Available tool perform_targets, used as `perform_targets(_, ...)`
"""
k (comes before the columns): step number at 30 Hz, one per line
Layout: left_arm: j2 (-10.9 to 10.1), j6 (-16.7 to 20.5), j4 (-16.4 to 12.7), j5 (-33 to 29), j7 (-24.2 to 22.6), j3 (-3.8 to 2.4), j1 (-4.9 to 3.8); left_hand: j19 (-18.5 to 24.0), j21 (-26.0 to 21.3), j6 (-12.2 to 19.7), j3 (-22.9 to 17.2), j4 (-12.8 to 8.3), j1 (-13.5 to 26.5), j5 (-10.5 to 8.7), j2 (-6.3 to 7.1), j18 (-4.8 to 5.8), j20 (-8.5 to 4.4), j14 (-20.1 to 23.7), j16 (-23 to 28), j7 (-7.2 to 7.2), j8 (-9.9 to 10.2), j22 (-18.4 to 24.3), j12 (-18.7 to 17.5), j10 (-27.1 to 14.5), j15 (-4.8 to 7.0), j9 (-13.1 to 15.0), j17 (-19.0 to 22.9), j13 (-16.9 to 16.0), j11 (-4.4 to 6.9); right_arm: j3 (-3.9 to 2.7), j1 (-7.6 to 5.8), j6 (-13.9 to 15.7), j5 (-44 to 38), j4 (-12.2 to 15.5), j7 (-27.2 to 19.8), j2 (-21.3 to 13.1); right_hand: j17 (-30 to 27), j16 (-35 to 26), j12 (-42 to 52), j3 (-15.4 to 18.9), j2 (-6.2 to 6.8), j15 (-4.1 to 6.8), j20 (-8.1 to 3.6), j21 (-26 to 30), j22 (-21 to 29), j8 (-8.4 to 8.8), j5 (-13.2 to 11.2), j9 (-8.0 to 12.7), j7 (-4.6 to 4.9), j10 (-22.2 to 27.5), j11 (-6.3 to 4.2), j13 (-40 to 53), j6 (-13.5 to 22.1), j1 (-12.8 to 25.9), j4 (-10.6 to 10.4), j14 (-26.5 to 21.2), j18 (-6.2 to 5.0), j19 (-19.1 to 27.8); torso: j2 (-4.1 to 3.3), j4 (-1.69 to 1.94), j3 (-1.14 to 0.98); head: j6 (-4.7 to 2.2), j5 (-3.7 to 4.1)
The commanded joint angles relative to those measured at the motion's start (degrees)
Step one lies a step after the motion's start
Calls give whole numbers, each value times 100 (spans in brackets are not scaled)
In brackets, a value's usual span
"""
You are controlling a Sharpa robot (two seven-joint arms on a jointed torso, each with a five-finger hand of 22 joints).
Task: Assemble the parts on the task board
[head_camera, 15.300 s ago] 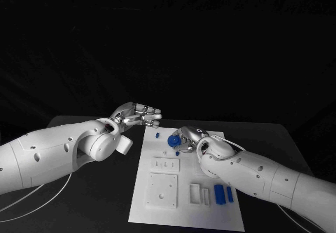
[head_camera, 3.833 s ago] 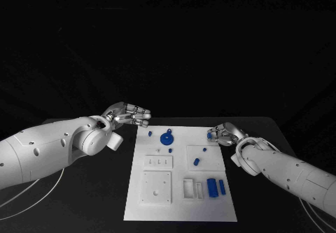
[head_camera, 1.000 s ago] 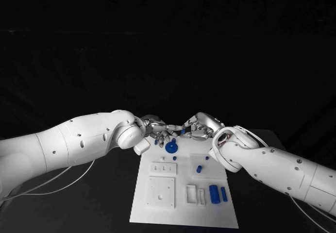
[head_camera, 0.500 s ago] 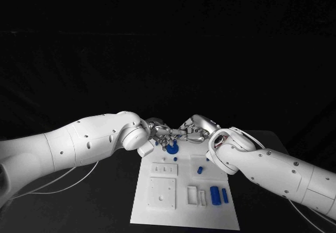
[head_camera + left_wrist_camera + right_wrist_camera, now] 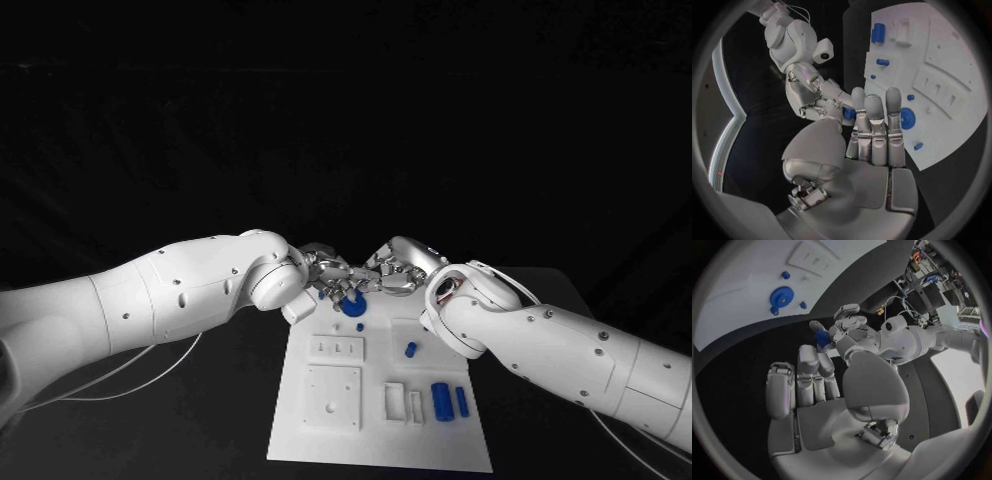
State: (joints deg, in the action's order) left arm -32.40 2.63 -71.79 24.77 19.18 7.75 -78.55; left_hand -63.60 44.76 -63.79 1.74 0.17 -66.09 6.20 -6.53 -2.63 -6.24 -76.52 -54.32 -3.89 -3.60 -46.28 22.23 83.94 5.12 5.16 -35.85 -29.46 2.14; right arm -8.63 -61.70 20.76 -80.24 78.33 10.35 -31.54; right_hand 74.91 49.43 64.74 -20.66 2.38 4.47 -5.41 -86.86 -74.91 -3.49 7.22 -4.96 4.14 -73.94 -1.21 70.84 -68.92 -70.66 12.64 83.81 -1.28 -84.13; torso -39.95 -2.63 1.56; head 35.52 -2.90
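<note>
- Head view: left hand point(image 5: 329, 272) meets the right hand point(image 5: 392, 272) over the task board point(image 5: 378, 432) far end.
- A small blue part point(image 5: 849, 114) sits pinched between the two hands' fingertips; which hand grips it cannot be told.
- Blue gear point(image 5: 353, 305) is seated.
- Loose cylinders point(image 5: 438, 400) remain, so assembly is partly done.

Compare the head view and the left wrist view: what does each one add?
Head view: the left arm and the task board down to its near edge. Left wrist view: a small blue part between the left hand and the right hand; which hand holds it is unclear. Both: the blue gear lying on the board near the two hands.
</note>
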Motion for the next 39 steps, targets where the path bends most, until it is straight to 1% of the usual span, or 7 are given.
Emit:
perform_targets(1,5,39,-26,-30,-182,-11,-8,-43,-52,-68,-38,-91,-142,279,-68,4,1,49,-1,22,-17,-25,-43,226,14,33,9,10,38,8,6,-147,-78,-21,22,7,128,-12,-15,9,7,11,-37,13,-1389,-15,15,1,-37,-31,-7,6,-58,-34,-21,84,47,-513,-1,2,-2,6,4)
perform_targets(8,-11,192,-25,-129,-258,-10,-8,-50,-153,-396,-138,-343,-343,694,-202,36,-30,59,50,151,-32,-98,-126,218,43,359,39,57,82,16,7,-208,-78,-50,39,8,128,-12,-15,9,7,11,-37,13,-1389,-15,15,1,-37,-31,-7,6,-58,-34,-21,84,47,-513,-3,0,-3,9,5)
perform_targets(17,-11,198,-6,-341,-256,-6,-7,-97,-436,-398,-165,-481,-290,727,-318,64,-24,67,165,243,-79,-218,-292,133,36,1696,262,135,87,23,7,-297,-84,-69,83,-17,122,-34,-29,29,-2,13,-38,19,-1387,-16,24,-6,-42,-22,-9,-1,-73,-33,-25,80,46,-512,0,-4,-2,6,12)
perform_targets(23,-12,171,1,-415,-255,1,-1,-128,-542,-320,-358,-772,-347,808,-384,101,-60,82,117,356,-377,-367,-309,152,66,3409,287,151,127,25,7,-271,-90,-94,99,-29,115,-53,-48,37,-3,12,-38,22,-1387,-12,18,-4,-40,-10,-8,-14,-63,-31,-28,74,46,-511,-4,-3,-1,2,19)
perform_targets(24,-15,162,0,-421,-256,2,0,-149,-565,-212,-417,-830,-267,783,-395,96,-61,85,95,328,-358,-432,-304,149,62,3954,285,148,111,25,7,-261,-90,-96,99,-31,114,-57,-55,39,-2,12,-37,27,-1385,-12,17,-3,-39,-6,-7,-19,-60,-28,-31,73,45,-510,-4,-2,-2,2,22)
perform_targets(28,-29,151,-8,-443,-272,5,4,-170,-683,-365,-500,-886,-193,791,-402,103,-60,92,73,373,-64,-585,-273,148,72,4635,300,130,138,25,7,-233,-87,-101,86,-38,111,-65,-65,42,3,11,-37,31,-1383,-12,11,-2,-39,0,-7,-26,-58,-25,-33,71,44,-509,-5,-2,-5,5,21)
perform_targets(39,-81,305,-4,-716,-368,7,16,-204,-752,-468,-541,-934,-187,789,-401,132,-87,74,-12,413,-27,-723,-209,208,93,4885,251,110,136,26,14,18,181,-86,-322,-152,18,-247,-248,810,309,-102,77,210,-1325,-13,79,67,205,155,157,-240,877,-94,-489,2,-12,-473,-7,-6,-5,-2,10)
